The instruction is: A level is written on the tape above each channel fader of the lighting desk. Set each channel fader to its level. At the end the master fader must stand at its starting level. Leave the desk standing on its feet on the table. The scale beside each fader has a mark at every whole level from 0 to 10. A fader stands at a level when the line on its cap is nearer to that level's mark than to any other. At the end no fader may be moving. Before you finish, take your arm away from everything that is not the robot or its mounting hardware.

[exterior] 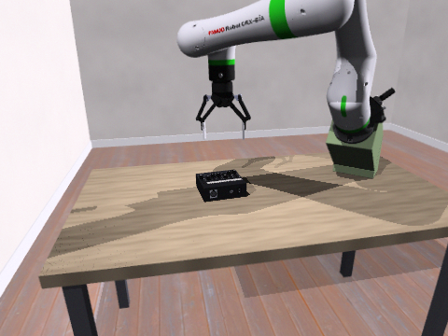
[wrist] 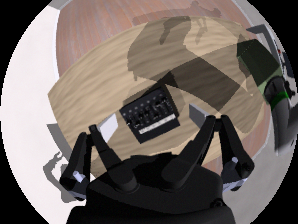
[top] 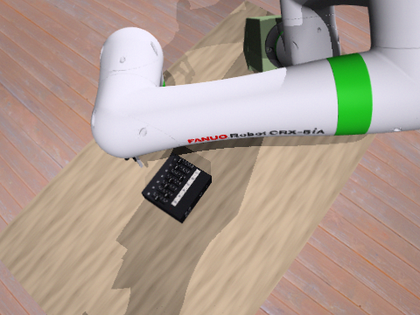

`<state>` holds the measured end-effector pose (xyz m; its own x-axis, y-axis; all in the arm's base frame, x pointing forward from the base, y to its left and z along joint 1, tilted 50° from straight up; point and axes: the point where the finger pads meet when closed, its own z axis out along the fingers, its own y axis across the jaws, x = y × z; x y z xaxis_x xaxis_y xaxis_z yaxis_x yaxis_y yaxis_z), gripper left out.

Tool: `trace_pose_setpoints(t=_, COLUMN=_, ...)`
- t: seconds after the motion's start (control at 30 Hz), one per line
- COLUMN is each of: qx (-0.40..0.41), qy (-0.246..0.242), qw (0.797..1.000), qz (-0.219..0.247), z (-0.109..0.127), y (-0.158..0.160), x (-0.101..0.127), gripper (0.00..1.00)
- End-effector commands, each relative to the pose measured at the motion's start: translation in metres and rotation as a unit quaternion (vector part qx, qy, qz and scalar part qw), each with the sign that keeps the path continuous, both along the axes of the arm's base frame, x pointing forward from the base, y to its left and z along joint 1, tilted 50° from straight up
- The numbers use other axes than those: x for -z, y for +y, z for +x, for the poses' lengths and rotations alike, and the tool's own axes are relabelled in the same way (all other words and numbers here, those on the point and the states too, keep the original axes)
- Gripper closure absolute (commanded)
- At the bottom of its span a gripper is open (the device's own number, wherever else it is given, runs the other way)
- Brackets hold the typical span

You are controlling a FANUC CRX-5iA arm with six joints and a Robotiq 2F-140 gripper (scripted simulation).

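One lighting console (exterior: 220, 184) sits on one desk (exterior: 280, 224), at the centre of the exterior view. One white strip of tape (top: 185, 188) runs along it. One arm (exterior: 261, 23) carries one gripper (exterior: 223, 125) with two fingers (exterior: 203, 128). One green base block (exterior: 356, 156) stands right of centre. The faders are about six in number.

Matt black desk (exterior: 220, 185), grained wooden table (exterior: 261, 233)

Open air between pincer (exterior: 223, 132) and desk (exterior: 221, 185)
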<state>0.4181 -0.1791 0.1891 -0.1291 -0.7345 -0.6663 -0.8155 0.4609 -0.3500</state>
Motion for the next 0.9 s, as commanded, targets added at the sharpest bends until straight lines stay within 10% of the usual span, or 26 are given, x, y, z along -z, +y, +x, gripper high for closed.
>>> trace_pose_setpoints(t=0.0, qx=-0.065, qy=-0.062, qw=0.994, qz=-0.058, z=0.018, y=0.0325, x=-0.0295, gripper=0.0)
trace_pose_setpoints(t=0.87, qx=-0.029, qy=-0.037, qw=0.998, qz=-0.032, z=0.0229, y=0.0386, x=-0.0315, gripper=0.0)
